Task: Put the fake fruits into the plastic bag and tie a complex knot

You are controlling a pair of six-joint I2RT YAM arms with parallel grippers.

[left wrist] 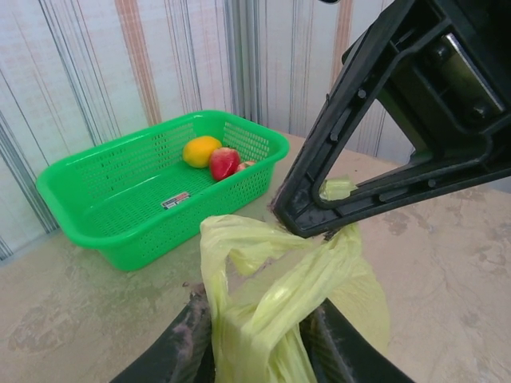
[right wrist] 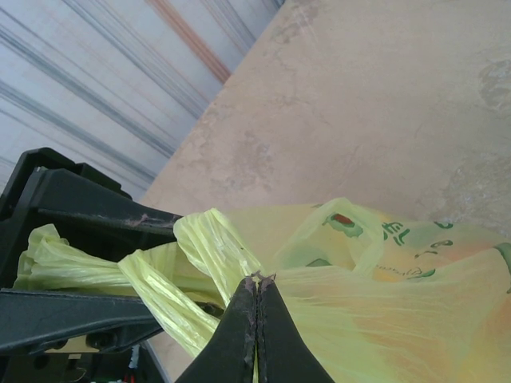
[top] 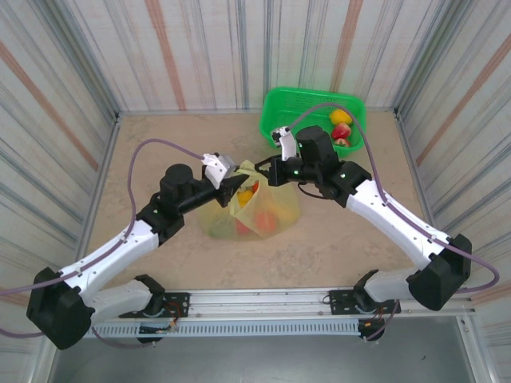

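The pale yellow-green plastic bag (top: pixel 257 209) stands mid-table with orange and red fake fruits (top: pixel 267 222) showing through it. Its handles are drawn up between the two grippers. My left gripper (top: pixel 239 183) is open: in the left wrist view its fingers (left wrist: pixel 188 335) stand apart with a bunched handle (left wrist: pixel 263 311) lying loosely between them. My right gripper (right wrist: pixel 257 279) is shut on a thin fold of the bag (right wrist: pixel 399 295), just right of the twisted handle (right wrist: pixel 207 243). In the left wrist view the right gripper (left wrist: pixel 307 227) pinches the bag's top.
A rigid green mesh basket (top: pixel 281 112) sits at the back right, holding a yellow fruit (top: pixel 339 117) and a red one (top: pixel 343 132). In the left wrist view the basket (left wrist: pixel 104 223) lies left of the bag. Striped walls enclose the table.
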